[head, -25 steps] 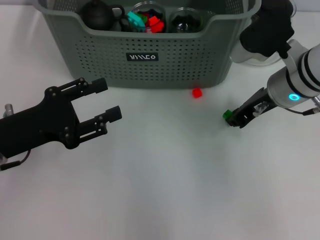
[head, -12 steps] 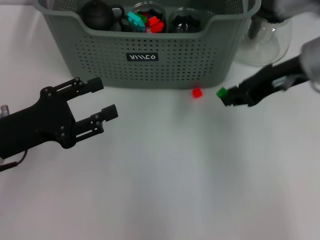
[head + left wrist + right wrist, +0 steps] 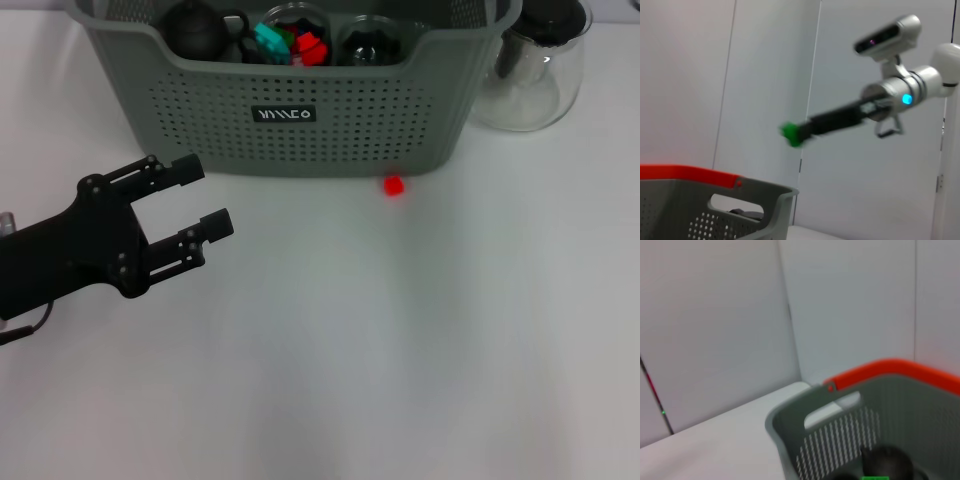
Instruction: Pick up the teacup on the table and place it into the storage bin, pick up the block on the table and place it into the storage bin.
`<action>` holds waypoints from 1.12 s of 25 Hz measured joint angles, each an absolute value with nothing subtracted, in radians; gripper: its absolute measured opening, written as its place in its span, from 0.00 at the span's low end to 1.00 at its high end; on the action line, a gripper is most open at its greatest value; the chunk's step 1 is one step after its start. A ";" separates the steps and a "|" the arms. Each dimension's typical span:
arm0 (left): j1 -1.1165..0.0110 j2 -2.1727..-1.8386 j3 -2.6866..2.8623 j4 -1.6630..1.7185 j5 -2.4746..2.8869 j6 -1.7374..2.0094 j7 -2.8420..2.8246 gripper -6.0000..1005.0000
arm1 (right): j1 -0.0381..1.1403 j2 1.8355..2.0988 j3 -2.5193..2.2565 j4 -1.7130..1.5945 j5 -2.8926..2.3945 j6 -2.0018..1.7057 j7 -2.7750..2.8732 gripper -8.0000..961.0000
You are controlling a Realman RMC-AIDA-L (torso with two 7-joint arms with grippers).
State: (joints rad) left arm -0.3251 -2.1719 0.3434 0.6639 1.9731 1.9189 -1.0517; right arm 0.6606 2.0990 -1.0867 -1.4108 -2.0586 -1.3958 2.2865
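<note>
The grey-green storage bin (image 3: 300,120) stands at the back of the table. It holds a dark teapot (image 3: 195,30), coloured blocks (image 3: 290,42) and a clear glass teacup (image 3: 372,42). A small red block (image 3: 394,185) lies on the table just in front of the bin. My right gripper (image 3: 799,134) is out of the head view. The left wrist view shows it raised high over the bin (image 3: 715,205), shut on a green block (image 3: 790,135). My left gripper (image 3: 205,195) hovers open and empty over the table's left side.
A clear glass pitcher (image 3: 530,70) with a dark lid stands right of the bin. The right wrist view looks down on the bin's rim (image 3: 805,405), with an orange edge (image 3: 890,367) behind it.
My right arm rose from the table's right side with the green block and left the head view. The left gripper barely shifted.
</note>
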 joint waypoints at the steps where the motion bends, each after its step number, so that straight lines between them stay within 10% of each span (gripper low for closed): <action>1: -0.325 -2.172 0.344 0.661 1.973 1.919 -1.052 0.67 | 0.682 2.100 -1.126 -1.393 -2.068 -1.344 2.294 0.22; 15: -0.333 -2.172 0.344 0.642 1.971 1.915 -1.054 0.67 | 1.296 2.100 -1.422 -0.594 -2.535 -0.790 2.742 0.22; 28: -0.332 -2.173 0.344 0.630 1.971 1.910 -1.054 0.67 | 1.333 2.101 -1.427 -0.479 -2.543 -0.741 2.748 0.22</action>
